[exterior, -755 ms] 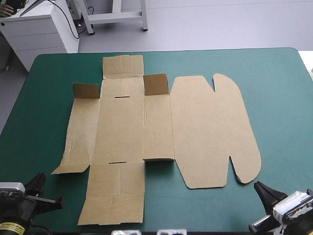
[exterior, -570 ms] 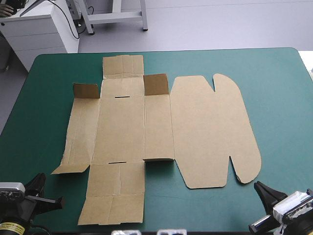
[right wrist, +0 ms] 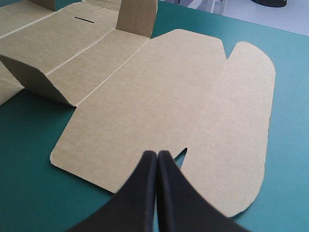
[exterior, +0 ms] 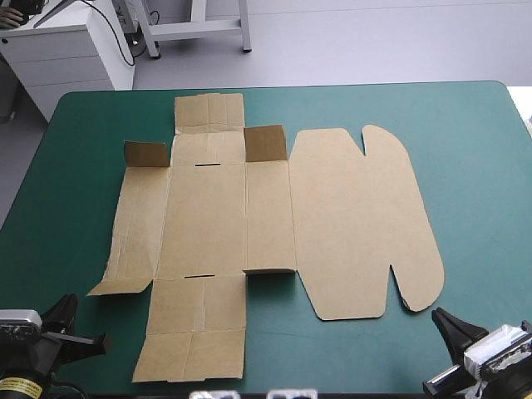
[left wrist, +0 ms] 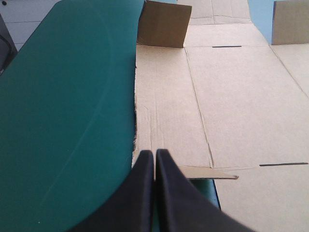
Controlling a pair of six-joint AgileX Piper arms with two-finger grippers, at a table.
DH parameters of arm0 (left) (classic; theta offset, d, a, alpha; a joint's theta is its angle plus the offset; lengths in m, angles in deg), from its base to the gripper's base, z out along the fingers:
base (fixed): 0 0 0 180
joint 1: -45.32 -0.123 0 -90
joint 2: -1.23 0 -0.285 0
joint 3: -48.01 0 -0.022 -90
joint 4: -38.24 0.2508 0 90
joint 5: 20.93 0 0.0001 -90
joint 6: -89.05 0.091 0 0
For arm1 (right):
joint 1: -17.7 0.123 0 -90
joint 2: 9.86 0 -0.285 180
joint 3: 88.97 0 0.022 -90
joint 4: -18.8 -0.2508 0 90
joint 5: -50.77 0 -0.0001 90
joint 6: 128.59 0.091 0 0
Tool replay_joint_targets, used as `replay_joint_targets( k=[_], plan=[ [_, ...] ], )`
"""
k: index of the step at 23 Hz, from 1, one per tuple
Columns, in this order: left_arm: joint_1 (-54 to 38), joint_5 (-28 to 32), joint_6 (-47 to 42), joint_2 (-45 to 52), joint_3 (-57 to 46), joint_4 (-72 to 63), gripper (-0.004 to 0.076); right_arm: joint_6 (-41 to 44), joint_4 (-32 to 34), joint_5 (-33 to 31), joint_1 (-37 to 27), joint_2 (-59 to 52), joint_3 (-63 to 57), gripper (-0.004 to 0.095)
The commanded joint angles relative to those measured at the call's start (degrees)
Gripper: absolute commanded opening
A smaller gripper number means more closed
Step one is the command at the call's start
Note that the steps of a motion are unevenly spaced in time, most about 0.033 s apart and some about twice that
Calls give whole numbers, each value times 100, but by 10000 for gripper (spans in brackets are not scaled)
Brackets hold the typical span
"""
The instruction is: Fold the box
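Note:
The brown box lies spread flat on the teal-green table as a cut sheet, its rounded lid panel to the right. Small corner flaps stand partly up. My left gripper is shut at the near left corner, short of the sheet's near left flap. In its wrist view the black fingers meet in a point over the sheet's left panel. My right gripper is shut at the near right, just short of the lid's edge. Neither holds anything.
Bare teal-green cover lies to the right of the sheet and along the left. A white cabinet stands beyond the far left corner.

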Motion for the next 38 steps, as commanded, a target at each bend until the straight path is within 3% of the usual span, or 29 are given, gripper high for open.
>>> replay_joint_targets(
  k=[1,5,9,14,25,32,35,38],
  plan=[
    [2,423,-72,-96,137,60,-8,-60,-47,428,7,-118,125,-20],
    [2,423,-51,-96,137,37,-8,-60,-47,428,7,-118,125,-19],
    [2,567,965,-107,187,-522,-8,-60,-47,428,7,-118,125,-20],
    [2,698,1226,-571,730,-435,-8,-60,-47,428,7,-118,125,-20],
    [2,345,627,-4027,2756,786,-8,-60,-47,428,7,-118,125,-19],
    [-17,-157,621,-6250,4035,870,-8,-60,-47,428,7,-118,125,-20],
    [-628,-351,1055,-7098,4455,325,-8,-60,-47,428,7,-118,125,-20],
    [-1868,-576,2696,-7507,4531,-1451,-8,-60,-47,428,7,-118,125,-20]
  ],
)
